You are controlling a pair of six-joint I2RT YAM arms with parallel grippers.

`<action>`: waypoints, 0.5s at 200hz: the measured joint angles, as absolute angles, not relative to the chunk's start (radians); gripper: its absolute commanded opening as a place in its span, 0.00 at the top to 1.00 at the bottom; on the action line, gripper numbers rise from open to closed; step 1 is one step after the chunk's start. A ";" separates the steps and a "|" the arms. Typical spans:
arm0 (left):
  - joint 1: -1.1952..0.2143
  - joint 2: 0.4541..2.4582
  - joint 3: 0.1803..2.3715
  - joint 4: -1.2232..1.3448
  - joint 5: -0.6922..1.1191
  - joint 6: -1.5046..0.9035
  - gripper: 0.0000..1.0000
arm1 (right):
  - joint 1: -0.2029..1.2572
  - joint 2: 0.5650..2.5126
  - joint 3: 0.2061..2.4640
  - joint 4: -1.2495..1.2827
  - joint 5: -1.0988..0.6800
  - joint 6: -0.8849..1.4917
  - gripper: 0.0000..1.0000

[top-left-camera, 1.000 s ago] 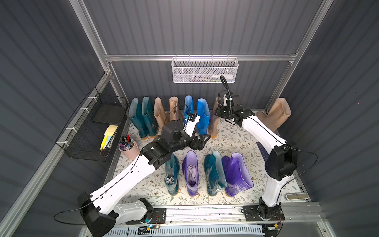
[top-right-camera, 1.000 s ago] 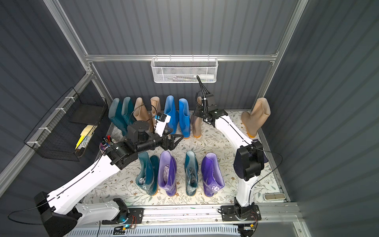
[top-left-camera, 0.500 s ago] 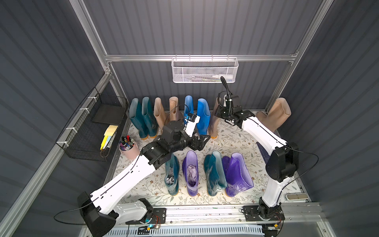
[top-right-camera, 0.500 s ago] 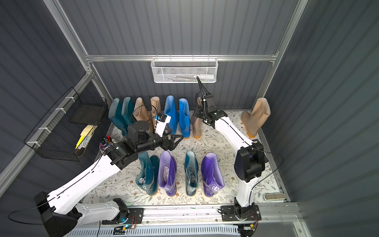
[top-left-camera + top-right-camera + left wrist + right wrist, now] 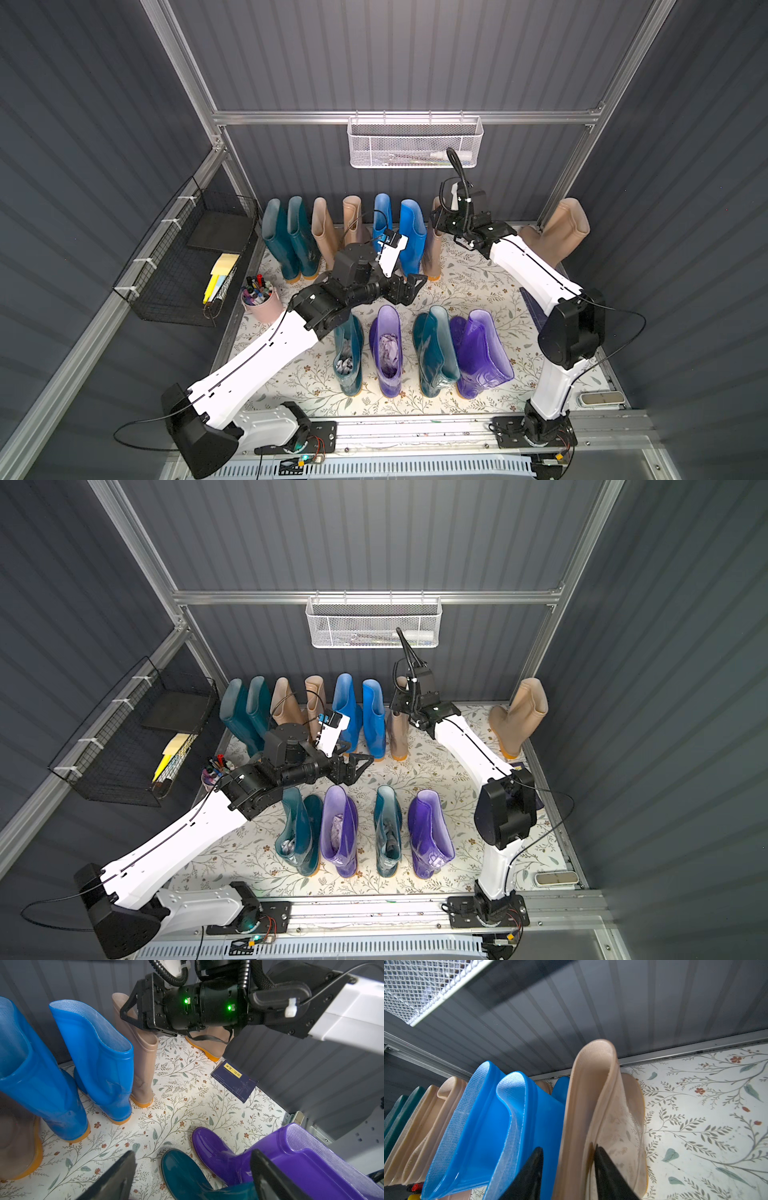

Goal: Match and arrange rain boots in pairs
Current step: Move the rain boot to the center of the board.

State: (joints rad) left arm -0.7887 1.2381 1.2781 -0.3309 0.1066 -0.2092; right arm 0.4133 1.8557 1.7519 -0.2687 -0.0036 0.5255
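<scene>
Along the near edge of the floral mat [image 5: 478,286], tall teal rubber boots [image 5: 432,353] and purple rubber boots [image 5: 482,353] are alternating; mid-mat, the left gripper [image 5: 415,289] is hovering agape; at the far edge, the right gripper [image 5: 569,1148], jaws parted, is straddling a beige rubber boot [image 5: 400,739].

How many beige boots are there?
4. Two tall beige rubber boots stand side by side at the back, left of the bright blue rubber boots. The third beige boot stands just right of those. The fourth beige boot stands alone in the far right corner. No others show.
</scene>
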 measured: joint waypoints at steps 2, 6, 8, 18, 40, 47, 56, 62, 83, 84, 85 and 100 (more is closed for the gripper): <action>-0.789 1.238 1.279 -0.331 0.106 -0.209 0.11 | 0.413 1.854 1.752 -0.269 -0.003 0.521 0.51; -0.789 1.238 1.281 -0.331 0.105 -0.207 0.11 | 0.413 1.848 1.750 -0.269 0.001 0.518 0.51; -0.789 1.238 1.283 -0.332 0.104 -0.206 0.11 | 0.413 1.846 1.748 -0.268 0.001 0.515 0.50; -0.789 1.241 1.291 -0.334 0.104 -0.202 0.11 | 0.413 1.821 1.736 -0.268 0.012 0.501 0.47; -0.789 1.250 1.309 -0.337 0.104 -0.196 0.11 | 0.412 1.743 1.701 -0.262 0.034 0.471 0.41; -0.789 1.253 1.311 -0.337 0.104 -0.193 0.10 | 0.409 1.716 1.691 -0.258 0.036 0.461 0.41; -0.789 1.255 1.312 -0.337 0.104 -0.193 0.10 | 0.406 1.685 1.678 -0.254 0.038 0.448 0.41; -0.789 1.257 1.312 -0.338 0.104 -0.192 0.10 | 0.401 1.661 1.665 -0.249 0.042 0.439 0.40; -0.789 1.261 1.312 -0.337 0.104 -0.190 0.09 | 0.374 1.580 1.592 -0.236 0.064 0.405 0.37; -0.789 1.261 1.312 -0.337 0.104 -0.190 0.10 | 0.373 1.577 1.589 -0.236 0.065 0.403 0.37; -0.789 1.261 1.312 -0.337 0.104 -0.190 0.09 | 0.371 1.573 1.586 -0.236 0.067 0.402 0.37; -0.789 1.269 1.312 -0.337 0.104 -0.189 0.09 | 0.339 1.512 1.514 -0.233 0.087 0.379 0.36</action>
